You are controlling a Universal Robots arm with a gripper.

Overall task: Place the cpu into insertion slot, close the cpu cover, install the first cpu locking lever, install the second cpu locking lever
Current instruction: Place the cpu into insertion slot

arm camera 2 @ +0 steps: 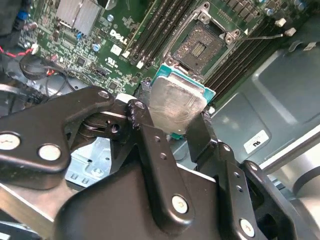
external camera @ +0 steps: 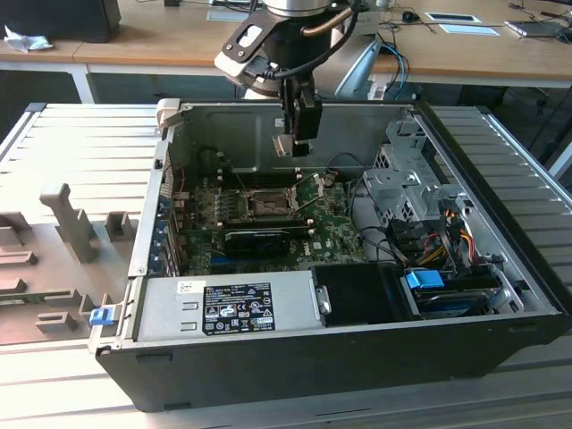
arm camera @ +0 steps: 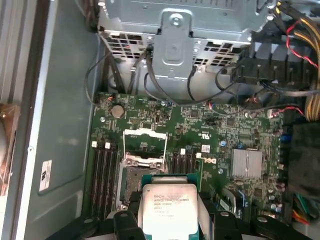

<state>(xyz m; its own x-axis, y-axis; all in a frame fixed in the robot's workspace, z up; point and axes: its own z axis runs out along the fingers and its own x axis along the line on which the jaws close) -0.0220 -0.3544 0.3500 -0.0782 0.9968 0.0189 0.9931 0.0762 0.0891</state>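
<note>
A: Where did the gripper [external camera: 293, 143] sit at this entry?

B: In the exterior view it hung inside the open computer case [external camera: 357, 362], over the green circuit board [external camera: 331, 223]. The case lay on its side on a ribbed grey table [external camera: 80, 143].

A: State of the fingers [arm camera 2: 150, 140]?

B: They were clamped on the cpu [arm camera 2: 175, 105]. In the second wrist view one black finger pressed one edge of the chip and its partner pressed the opposite edge. The pale silvery face was tilted, with a green border showing round it.

A: Was the chip in the insertion slot [arm camera 2: 200, 47]?

B: No. The gripper held it in the air, apart from the socket. The slot lay bare, its dark centre exposed inside a silvery rim, and rows of memory slots [arm camera 2: 165, 25] ran along both sides.

A: And the cpu cover [arm camera: 145, 144]?

B: In the first wrist view it stood raised off the socket, not closed. The board showed through its square window.

A: Anything else noted nearby?

B: A long black card [external camera: 259, 237] lay on the board just beside the socket, on the side toward the grey power supply [external camera: 232, 304]. A metal drive cage [external camera: 402, 179] stood at the exterior view's right, with bundled cables [external camera: 447, 232] below it. A finned heat sink [arm camera: 246, 164] sat on the board, well apart from the socket.
</note>
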